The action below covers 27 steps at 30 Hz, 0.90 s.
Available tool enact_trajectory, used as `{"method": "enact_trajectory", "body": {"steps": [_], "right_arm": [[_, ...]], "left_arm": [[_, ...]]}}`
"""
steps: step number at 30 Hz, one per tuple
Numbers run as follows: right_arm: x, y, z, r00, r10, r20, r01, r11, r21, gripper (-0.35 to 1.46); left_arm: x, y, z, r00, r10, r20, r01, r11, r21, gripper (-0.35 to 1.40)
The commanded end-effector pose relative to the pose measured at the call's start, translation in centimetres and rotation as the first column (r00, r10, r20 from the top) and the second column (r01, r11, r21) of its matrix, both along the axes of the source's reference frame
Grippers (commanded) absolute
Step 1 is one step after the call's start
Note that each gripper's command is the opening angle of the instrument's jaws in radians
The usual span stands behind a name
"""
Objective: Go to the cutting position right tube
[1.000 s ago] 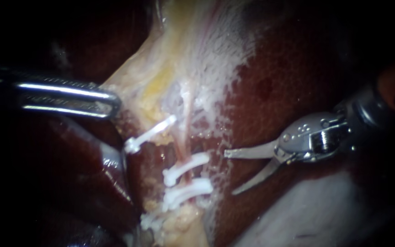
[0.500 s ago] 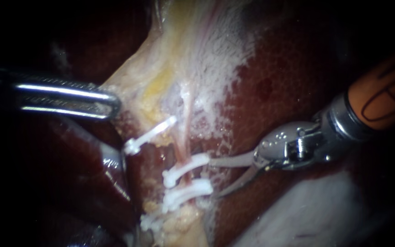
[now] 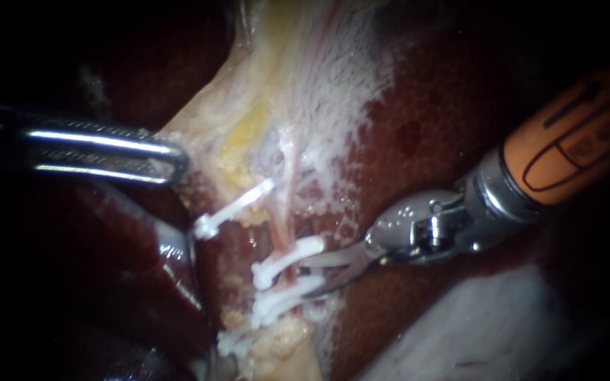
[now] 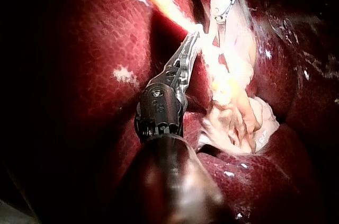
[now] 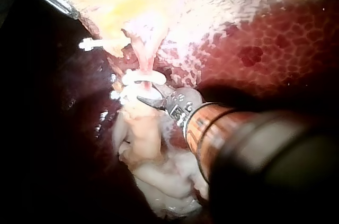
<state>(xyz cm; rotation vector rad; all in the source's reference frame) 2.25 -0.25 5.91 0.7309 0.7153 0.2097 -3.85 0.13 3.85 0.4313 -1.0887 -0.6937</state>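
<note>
**Open blades at the two clips on the right tube**

The ground is the liver, dark red and wet, with a pale film over it toward the middle. A sheet of pale yellow tissue goes down the middle. The right tube, thin and pink, runs down out of it.

Two white clips cross this tube near to each other, the upper clip and the lower clip. A third clip sits apart, more to the left.

The right instrument lies over the liver with its blades narrowly open. One tip is at the right end of each of the two clips, and the tube is just ahead of the tips, not between them.

The left instrument has its jaws closed on the edge of the pale yellow tissue, well apart from the clips.

Around the right shaft the liver surface is free. The sides of the view are dark.
</note>
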Motion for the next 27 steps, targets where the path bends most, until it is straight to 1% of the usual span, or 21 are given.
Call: {"method": "enact_trajectory", "body": {"steps": [1, 8, 13, 19, 27], "right_arm": [[0.02, -0.01, 0.01, 1.0, 0.003, 0.001, -0.003, 1.0, -0.003, 0.28], [0.14, -0.02, 0.07, 1.0, 0.0, 0.002, 0.0, 1.0, -0.003, 0.28], [0.21, -0.03, 0.09, 1.0, 0.0, -0.004, 0.0, 1.0, -0.002, 0.22], [0.25, -0.02, 0.09, 0.9999, 0.009, -0.008, -0.009, 1.0, 0.01, 0.14], [0.28, -0.04, 0.12, 0.9999, 0.007, -0.009, -0.007, 1.0, 0.014, 0.14]], "left_arm": [[0.0, 0.0, 0.0, 1.0, 0.0, 0.0, 0.0, 1.0, 0.0, -0.35], [-0.01, -0.01, 0.0, 1.0, -0.001, -0.001, 0.001, 1.0, -0.001, -0.35], [-0.01, -0.01, 0.0, 1.0, -0.001, -0.001, 0.001, 1.0, -0.001, -0.35], [-0.02, -0.01, 0.01, 1.0, -0.001, -0.001, 0.001, 1.0, -0.001, -0.35], [-0.02, -0.01, 0.01, 1.0, -0.001, -0.001, 0.001, 1.0, -0.001, -0.35]]}}
